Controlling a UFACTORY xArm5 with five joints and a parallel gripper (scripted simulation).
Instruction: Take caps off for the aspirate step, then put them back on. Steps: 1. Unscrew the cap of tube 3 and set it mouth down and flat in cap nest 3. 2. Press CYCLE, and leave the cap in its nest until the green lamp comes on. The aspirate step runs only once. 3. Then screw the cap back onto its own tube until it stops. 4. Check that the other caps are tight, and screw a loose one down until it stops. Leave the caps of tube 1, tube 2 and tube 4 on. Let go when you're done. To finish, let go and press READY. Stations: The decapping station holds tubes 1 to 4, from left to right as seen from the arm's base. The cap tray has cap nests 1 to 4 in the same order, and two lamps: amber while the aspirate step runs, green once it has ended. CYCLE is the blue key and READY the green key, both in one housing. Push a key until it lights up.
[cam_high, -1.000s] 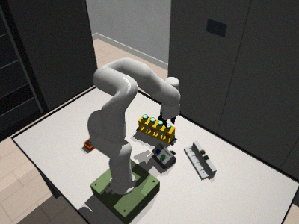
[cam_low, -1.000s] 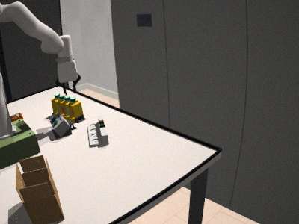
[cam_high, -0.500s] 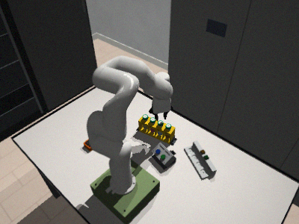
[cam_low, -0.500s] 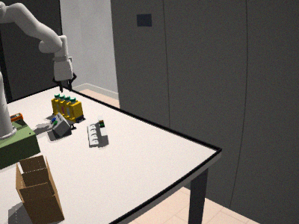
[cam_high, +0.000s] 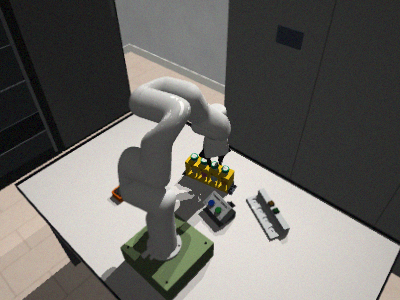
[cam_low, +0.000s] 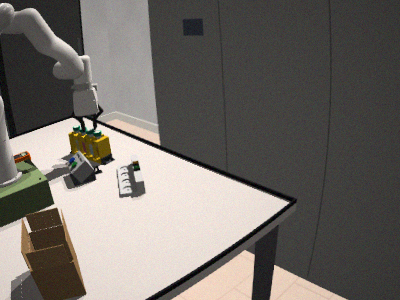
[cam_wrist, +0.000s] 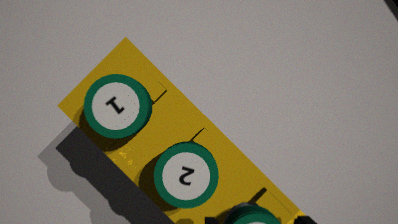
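Note:
The yellow decapping station (cam_high: 210, 171) holds four tubes with green caps on. The wrist view shows cap 1 (cam_wrist: 117, 105), cap 2 (cam_wrist: 185, 174) and the top rim of cap 3 (cam_wrist: 252, 216) at the bottom edge. My gripper (cam_high: 212, 156) hangs straight down over the station, above cap 3 (cam_high: 214, 164). Its fingers are partly open, and their dark tips show on either side of cap 3 in the wrist view (cam_wrist: 260, 220). I cannot tell whether they touch the cap. The gripper holds nothing. It also shows in the exterior view (cam_low: 87, 120).
The key housing (cam_high: 217, 209) with the blue key (cam_high: 211, 203) and the green key (cam_high: 218, 210) sits in front of the station. The grey cap tray (cam_high: 267, 214) lies to the right, its nests empty. A cardboard box (cam_low: 50, 252) stands near the arm's base.

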